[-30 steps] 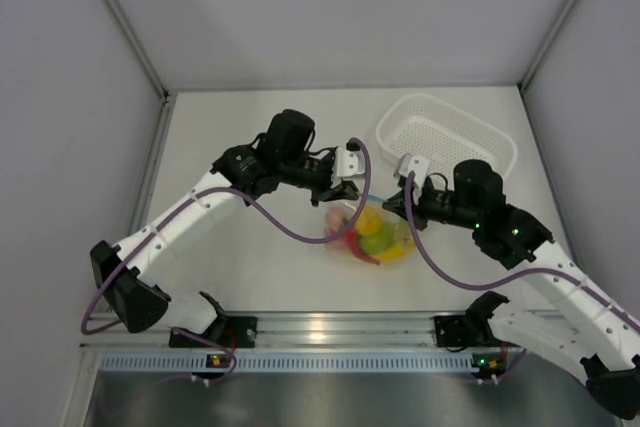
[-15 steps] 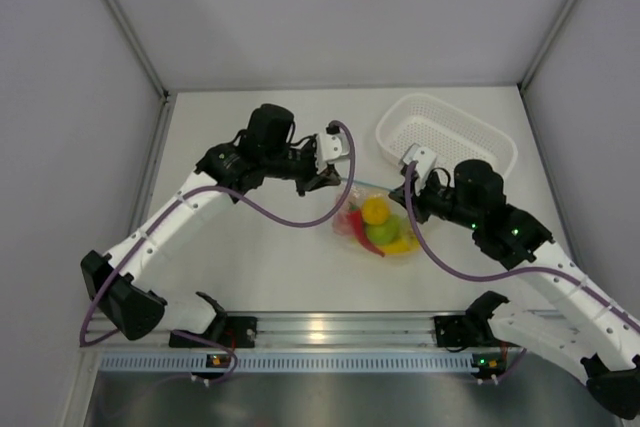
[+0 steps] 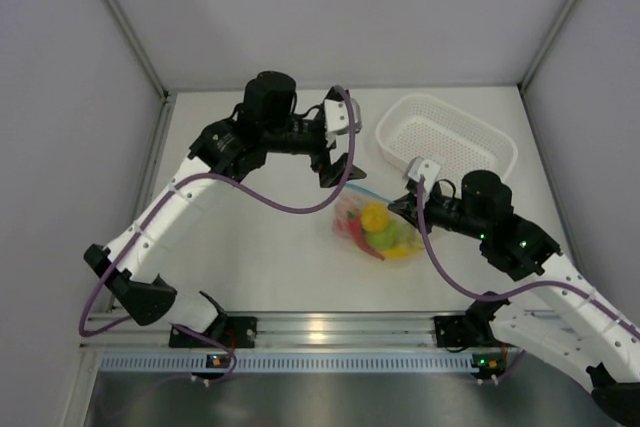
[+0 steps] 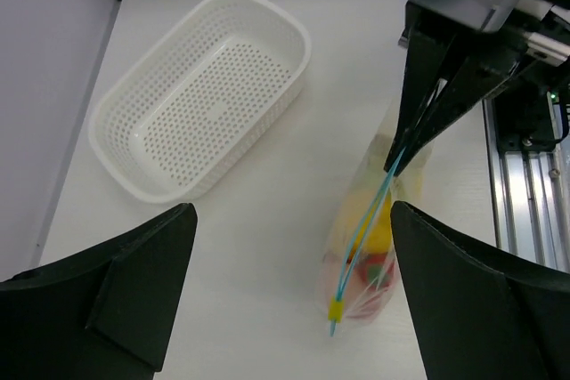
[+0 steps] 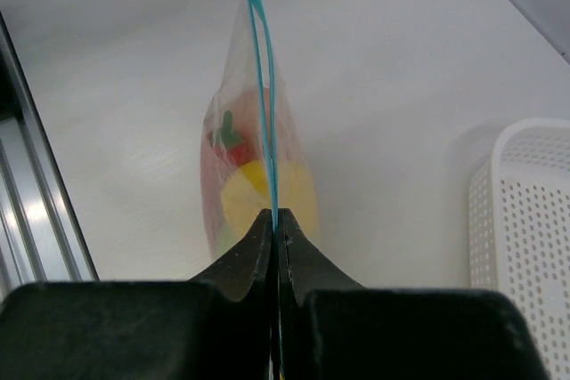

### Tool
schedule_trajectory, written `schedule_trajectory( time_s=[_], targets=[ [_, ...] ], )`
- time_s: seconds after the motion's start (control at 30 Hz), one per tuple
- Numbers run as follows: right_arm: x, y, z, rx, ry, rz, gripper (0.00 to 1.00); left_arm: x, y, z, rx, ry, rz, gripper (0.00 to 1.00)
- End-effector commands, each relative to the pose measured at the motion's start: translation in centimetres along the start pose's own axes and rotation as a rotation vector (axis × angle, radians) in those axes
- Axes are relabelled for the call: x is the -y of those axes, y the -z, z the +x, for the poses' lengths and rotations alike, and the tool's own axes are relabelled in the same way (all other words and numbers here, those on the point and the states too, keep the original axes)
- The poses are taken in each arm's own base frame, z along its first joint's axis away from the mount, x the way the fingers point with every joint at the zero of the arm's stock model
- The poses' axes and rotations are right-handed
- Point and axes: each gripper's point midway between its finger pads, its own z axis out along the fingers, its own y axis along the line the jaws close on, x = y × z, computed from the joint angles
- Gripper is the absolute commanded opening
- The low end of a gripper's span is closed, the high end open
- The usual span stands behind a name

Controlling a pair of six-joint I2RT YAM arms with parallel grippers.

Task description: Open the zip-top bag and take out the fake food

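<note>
While the right gripper (image 5: 274, 220) stays clenched on its blue zip strip, the zip-top bag (image 3: 372, 232) sits mid-table toward the near edge, holding the fake food (image 3: 377, 218); a white basket (image 4: 120, 171) lies near the far right corner. The left gripper (image 4: 291, 220), now released and spread wide, has lifted off the bag toward the far edge

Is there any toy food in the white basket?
No, the white basket shows only its bare floor; the fake food is inside the zip-top bag.
</note>
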Motion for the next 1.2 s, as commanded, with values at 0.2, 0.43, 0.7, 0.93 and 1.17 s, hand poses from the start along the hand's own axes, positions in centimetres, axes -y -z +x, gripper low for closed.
schedule_trajectory(
  time_s=[0.2, 0.43, 0.7, 0.93, 1.17],
  targets=[
    [-1.2, 0.5, -2.5, 0.103, 0.064, -0.046, 0.01, 3.3, -4.6, 0.6, -0.012, -0.002, 0.154, 0.85],
    [-1.4, 0.3, -2.5, 0.106, 0.073, -0.051, 0.01, 3.6, -6.2, 3.1, -0.075, 0.067, 0.164, 0.75],
    [-0.5, 0.4, -3.0, 0.111, 0.085, -0.004, 0.00, 6.8, -6.3, 6.5, -0.147, 0.106, 0.285, 0.81],
    [-0.5, 0.3, -4.0, 0.155, 0.093, -0.004, 0.03, 5.9, -7.6, 8.2, -0.219, 0.117, 0.230, 0.01],
    [4.0, 1.1, -5.6, 0.198, -0.065, 0.264, 0.39, 2.5, -6.7, 7.4, -0.263, 0.116, 0.028, 0.00]
  ],
)
